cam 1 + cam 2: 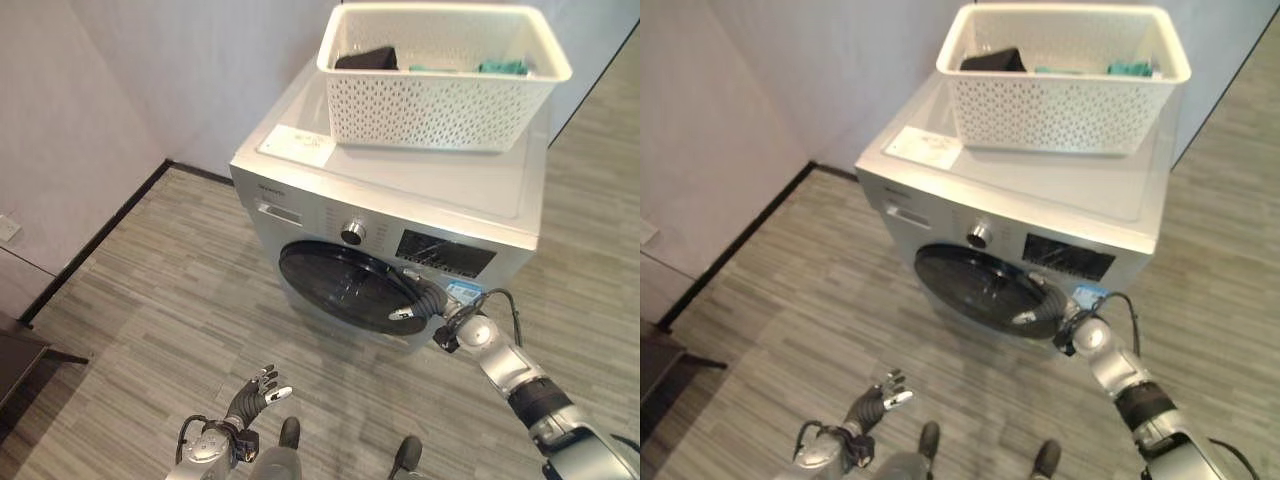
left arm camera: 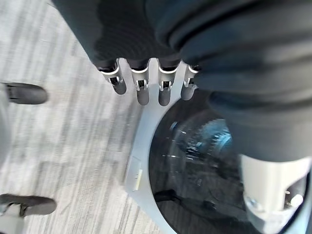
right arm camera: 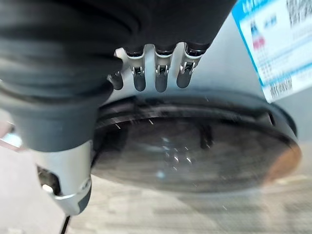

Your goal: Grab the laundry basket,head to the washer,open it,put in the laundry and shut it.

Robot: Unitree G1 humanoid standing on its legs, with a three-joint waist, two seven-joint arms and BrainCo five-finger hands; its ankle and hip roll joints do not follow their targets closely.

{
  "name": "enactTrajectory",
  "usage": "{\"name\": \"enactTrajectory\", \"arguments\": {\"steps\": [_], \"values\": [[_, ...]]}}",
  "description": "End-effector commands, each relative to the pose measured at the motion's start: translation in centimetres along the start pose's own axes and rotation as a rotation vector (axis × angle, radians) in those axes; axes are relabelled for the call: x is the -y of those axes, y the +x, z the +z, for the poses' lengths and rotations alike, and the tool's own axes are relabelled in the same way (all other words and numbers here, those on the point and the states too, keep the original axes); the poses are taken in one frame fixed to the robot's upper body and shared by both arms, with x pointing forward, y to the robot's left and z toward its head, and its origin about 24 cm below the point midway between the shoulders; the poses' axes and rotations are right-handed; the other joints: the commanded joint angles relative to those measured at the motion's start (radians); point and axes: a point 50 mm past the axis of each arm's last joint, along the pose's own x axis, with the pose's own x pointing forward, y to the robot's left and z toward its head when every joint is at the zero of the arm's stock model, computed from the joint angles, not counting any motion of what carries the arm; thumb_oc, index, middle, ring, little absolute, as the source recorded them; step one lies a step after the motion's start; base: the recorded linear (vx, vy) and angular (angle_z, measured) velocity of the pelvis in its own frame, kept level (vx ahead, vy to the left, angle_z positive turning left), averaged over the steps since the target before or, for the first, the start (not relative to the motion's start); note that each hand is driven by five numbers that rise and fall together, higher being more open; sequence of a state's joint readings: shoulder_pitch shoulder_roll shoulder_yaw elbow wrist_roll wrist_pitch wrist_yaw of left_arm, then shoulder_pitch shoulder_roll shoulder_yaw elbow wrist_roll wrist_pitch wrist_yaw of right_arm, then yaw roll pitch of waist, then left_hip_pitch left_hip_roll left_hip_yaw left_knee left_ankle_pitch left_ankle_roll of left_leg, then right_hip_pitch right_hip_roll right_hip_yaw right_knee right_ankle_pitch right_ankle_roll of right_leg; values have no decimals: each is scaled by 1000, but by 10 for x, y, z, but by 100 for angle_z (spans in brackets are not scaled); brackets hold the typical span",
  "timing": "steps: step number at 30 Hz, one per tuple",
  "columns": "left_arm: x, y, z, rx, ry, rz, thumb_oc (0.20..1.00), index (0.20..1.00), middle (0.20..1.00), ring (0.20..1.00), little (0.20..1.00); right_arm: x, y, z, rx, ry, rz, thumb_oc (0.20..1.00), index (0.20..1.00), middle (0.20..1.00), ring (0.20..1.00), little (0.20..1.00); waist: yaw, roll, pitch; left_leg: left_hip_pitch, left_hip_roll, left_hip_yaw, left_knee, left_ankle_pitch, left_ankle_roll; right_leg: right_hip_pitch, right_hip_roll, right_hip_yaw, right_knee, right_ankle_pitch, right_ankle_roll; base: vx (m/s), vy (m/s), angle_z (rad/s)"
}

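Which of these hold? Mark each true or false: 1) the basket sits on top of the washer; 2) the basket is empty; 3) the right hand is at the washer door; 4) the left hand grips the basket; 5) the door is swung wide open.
1) True: the laundry basket stands on the washer.
2) False: dark and teal laundry lies inside.
3) True: the right hand is at the door edge.
4) False: the left hand hangs low over the floor, open.
5) False: the door lies against the washer front.
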State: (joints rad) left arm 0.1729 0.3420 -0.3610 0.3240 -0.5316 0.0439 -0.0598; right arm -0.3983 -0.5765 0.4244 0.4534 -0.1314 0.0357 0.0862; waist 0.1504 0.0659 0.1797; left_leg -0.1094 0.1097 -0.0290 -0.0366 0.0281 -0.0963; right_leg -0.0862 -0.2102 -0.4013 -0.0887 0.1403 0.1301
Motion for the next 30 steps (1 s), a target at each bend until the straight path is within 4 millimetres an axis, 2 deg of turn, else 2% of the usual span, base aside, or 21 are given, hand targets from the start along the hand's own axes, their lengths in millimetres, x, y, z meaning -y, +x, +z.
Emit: {"name": "enactTrajectory", "arguments": {"steps": [1,6,9,12,13,14,15,16,17,18,19,20,21,22,24,25,26,28,30], "values": [[12,5,40,180,-148,-68,1000,1000,1000,1000,1000,36,5,25,97,-52,-86,1000,1000,1000,1000,1000,-18,-33,77,-76,0,-43,4,-10,10,16,-61,61,31,-120,16,-91,-10,2],[19,1,55,261,-273,-115,1000,1000,1000,1000,1000,58,7,39,148,-85,-135,1000,1000,1000,1000,1000,-37,-17,111,-126,-7,-16,-37,28,10,-79,-64,101,25,-94,19,-46,11,5],[22,5,62,282,-281,-116,1000,1000,1000,1000,1000,54,10,43,157,-76,-137,1000,1000,1000,1000,1000,-40,-21,120,-141,-8,-1,-51,36,8,-104,-61,117,14,-87,20,-11,16,-27],[26,9,70,309,-281,-111,1000,1000,1000,1000,1000,33,15,45,163,-13,-101,1000,1000,1000,1000,1000,-41,-28,124,-137,-8,1,-51,33,12,-103,-60,118,13,-86,19,18,-3,-11],[26,9,70,309,-281,-111,1000,1000,1000,1000,1000,32,15,45,163,-13,-101,1000,1000,1000,1000,1000,-41,-28,124,-137,-8,1,-51,33,12,-103,-60,119,13,-86,19,0,0,0],[23,11,71,313,-284,-85,1000,1000,1000,1000,1000,12,16,47,173,50,-66,1000,1000,1000,1000,1000,-40,-34,126,-130,-9,0,-51,30,15,-97,-60,115,14,-86,20,0,0,0],[23,11,71,313,-283,-85,1000,1000,1000,1000,1000,12,16,47,174,50,-66,1000,1000,1000,1000,1000,-41,-35,123,-133,-10,0,-51,31,16,-100,-61,114,13,-84,20,0,0,0],[17,11,69,308,-272,-32,1000,1000,1000,1000,1000,-12,17,50,180,168,-33,1000,1000,1000,1000,1000,-35,-42,121,-124,-11,0,-47,25,20,-91,-61,111,13,-84,21,0,0,0],[12,11,68,302,-250,-3,1000,1000,1000,1000,1000,-25,18,54,191,227,-12,1000,1000,1000,1000,1000,-30,-45,121,-115,-8,2,-46,20,20,-84,-60,110,14,-88,20,30,7,3],[12,11,68,302,-250,-3,1000,1000,1000,1000,1000,-25,18,54,191,227,-12,1000,1000,1000,1000,1000,-31,-46,119,-119,-9,1,-46,22,20,-86,-61,110,13,-86,21,48,-2,-3],[-3,7,65,291,-146,82,1000,1000,1000,1000,1000,-51,14,57,193,323,47,1000,1000,1000,1000,1000,-22,-53,114,-99,-2,3,-43,13,19,-63,-59,100,13,-94,20,48,-5,-4],[-11,3,68,306,-97,129,1000,1000,1000,1000,1000,-61,12,56,187,362,68,1000,1000,1000,1000,1000,-18,-57,106,-95,-1,2,-42,11,18,-56,-59,96,11,-95,19,70,-22,-2],[-20,-2,77,348,-19,187,1000,1000,1000,1000,1000,-70,10,56,184,412,84,1000,1000,1000,1000,1000,-9,-59,103,-83,4,1,-41,6,16,-41,-56,88,11,-101,19,63,-39,4],[-32,-12,96,439,129,269,1000,1000,1000,1000,1000,-82,8,56,182,462,107,1000,1000,1000,1000,1000,3,-66,97,-73,8,-2,-40,2,11,-24,-53,80,8,-107,19,69,-61,8],[-47,-26,122,562,316,417,1000,1000,1000,1000,1000,-97,5,62,199,506,139,1000,1000,1000,1000,1000,20,-81,85,-58,13,-7,-42,0,4,-3,-49,73,5,-114,19,41,-45,9],[-47,-26,122,562,316,417,1000,1000,1000,1000,1000,-97,5,62,199,506,139,1000,1000,1000,1000,1000,20,-81,84,-59,12,-8,-42,0,4,-4,-49,73,5,-114,19,48,-73,10],[-60,-54,160,740,549,596,1000,1000,1000,1000,1000,-109,2,61,187,536,158,1000,1000,1000,1000,1000,48,-94,76,-39,23,-10,-42,-11,-6,22,-41,62,5,-127,19,52,-86,8],[-62,-82,192,925,711,763,1000,1000,1000,1000,1000,-117,2,59,168,555,168,1000,1000,1000,1000,1000,64,-106,66,-24,28,-15,-43,-18,-14,42,-35,56,4,-136,21,52,-98,12],[-56,-106,218,1092,840,872,1000,1000,1000,1000,1000,-121,1,56,155,552,181,1000,1000,1000,1000,1000,77,-118,57,-10,36,-17,-44,-25,-21,60,-28,49,3,-144,21,33,-84,12]]}}
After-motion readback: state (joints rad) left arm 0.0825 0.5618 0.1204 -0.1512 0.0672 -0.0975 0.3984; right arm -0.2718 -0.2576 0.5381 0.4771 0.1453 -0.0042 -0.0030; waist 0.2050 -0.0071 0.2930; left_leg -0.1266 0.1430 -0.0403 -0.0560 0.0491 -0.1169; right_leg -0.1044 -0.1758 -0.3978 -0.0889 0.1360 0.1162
